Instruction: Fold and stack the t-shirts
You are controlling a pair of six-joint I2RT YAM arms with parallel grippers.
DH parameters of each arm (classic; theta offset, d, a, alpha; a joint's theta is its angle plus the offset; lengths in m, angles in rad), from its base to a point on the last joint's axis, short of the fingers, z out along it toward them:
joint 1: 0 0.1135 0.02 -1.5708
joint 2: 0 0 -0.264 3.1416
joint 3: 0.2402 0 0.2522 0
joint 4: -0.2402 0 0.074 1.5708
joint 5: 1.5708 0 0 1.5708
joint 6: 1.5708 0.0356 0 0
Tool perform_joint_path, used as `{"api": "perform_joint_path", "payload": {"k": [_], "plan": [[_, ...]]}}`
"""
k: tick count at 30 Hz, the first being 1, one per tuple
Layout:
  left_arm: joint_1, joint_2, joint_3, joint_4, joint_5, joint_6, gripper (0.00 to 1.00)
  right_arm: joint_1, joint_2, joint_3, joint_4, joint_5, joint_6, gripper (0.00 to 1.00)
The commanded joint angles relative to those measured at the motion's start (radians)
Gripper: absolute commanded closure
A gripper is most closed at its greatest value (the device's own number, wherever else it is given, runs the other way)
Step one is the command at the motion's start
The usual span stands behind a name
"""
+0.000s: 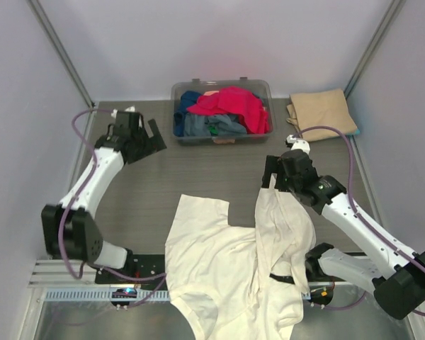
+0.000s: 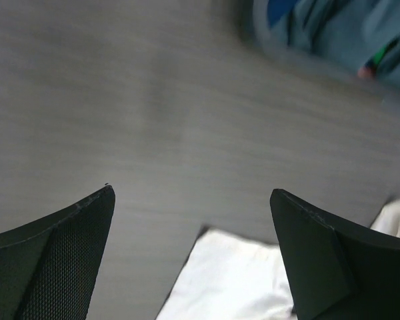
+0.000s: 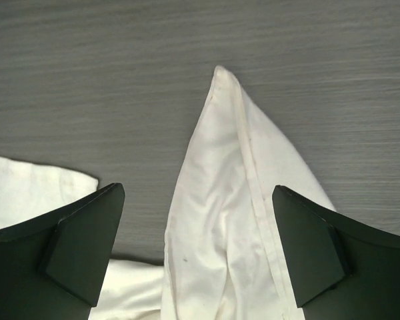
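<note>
Our right gripper point(image 3: 197, 189) holds its black fingers wide, a peaked fold of the cream-white cotton t-shirt point(image 3: 220, 220) standing loose between them; the rest sprawls toward 6 o'clock. Our left gripper point(image 2: 191, 192), equally wide, hovers at 10 o'clock; a folded tan-beige t-shirt point(image 1: 322, 112) lies at 1 o'clock.

Ahead and right of the left gripper point(image 2: 193, 200), the tub point(image 2: 280, 47) is blurring and running off-frame. The cream-white t-shirt point(image 1: 212, 262) is running past the overhead view's bottom edge.

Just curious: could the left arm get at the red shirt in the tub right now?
Probably yes: the open left gripper hangs near the tub, and the red shirt lies uncovered on top.
</note>
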Motion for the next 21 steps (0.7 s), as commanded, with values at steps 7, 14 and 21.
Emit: {"api": "perform_joint_path", "payload": {"k": [7, 14, 21], "plan": [[-0.009, 0.672, 0.653, 0.084, -0.041, 0.02, 0.0, -0.004, -0.082, -0.068, 0.077, -0.204, -0.005, 0.0], [-0.031, 0.987, 1.022, -0.036, -0.031, 0.037, 0.26, -0.004, -0.113, -0.094, 0.076, -0.208, -0.031, 0.0], [-0.009, 0.977, 0.99, -0.051, -0.034, -0.023, 0.94, -0.004, -0.099, -0.091, 0.074, -0.202, -0.045, 0.0]]}}
